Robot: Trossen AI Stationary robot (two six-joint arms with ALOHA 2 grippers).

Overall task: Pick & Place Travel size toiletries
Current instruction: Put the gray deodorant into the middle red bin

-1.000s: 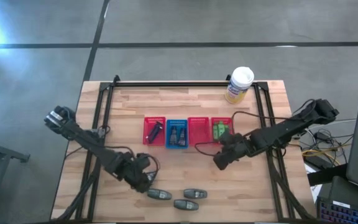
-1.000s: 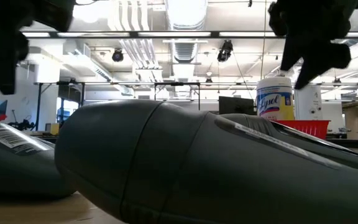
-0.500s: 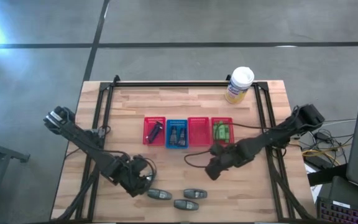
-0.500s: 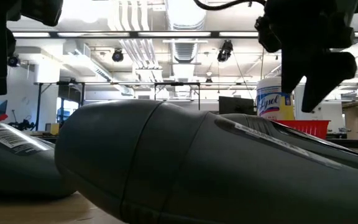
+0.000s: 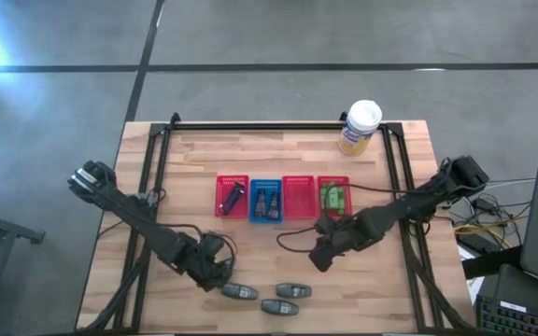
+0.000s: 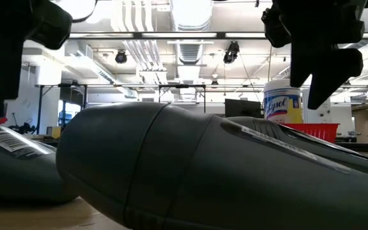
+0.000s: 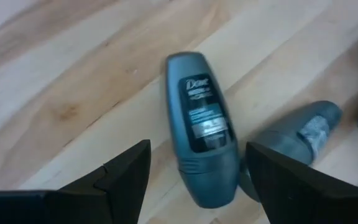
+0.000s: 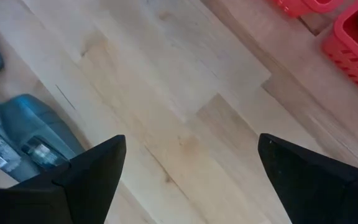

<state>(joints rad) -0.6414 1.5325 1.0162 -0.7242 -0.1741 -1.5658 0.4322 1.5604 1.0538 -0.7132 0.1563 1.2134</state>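
Observation:
Three grey oval bottles (image 5: 241, 292), (image 5: 292, 291), (image 5: 278, 306) lie flat on their sides on the wooden table near its front edge. My left gripper (image 5: 217, 274) hovers open just left of them. In its wrist view the fingers stand on either side of the labelled bottle (image 7: 201, 130) without touching it. My right gripper (image 5: 321, 256) is open over bare wood, to the right of and behind the bottles (image 8: 33, 140). Green bottles (image 5: 333, 197) lie in the rightmost red basket. Small dark bottles (image 5: 266, 202) lie in the blue basket. A dark item (image 5: 233, 196) lies in the left red basket.
Four mesh baskets stand in a row mid-table: red (image 5: 222, 207), blue (image 5: 255, 215), red (image 5: 299, 198), red (image 5: 321, 182). A white-and-yellow canister (image 5: 360, 127) stands at the back right. In the low view one grey bottle (image 6: 171, 166) fills the foreground. Bare wood lies between baskets and bottles.
My right gripper has come away from the rightmost red basket, moving toward the table's near edge and a little left, toward the grey bottles, and has sunk slightly. The bottles have not moved.

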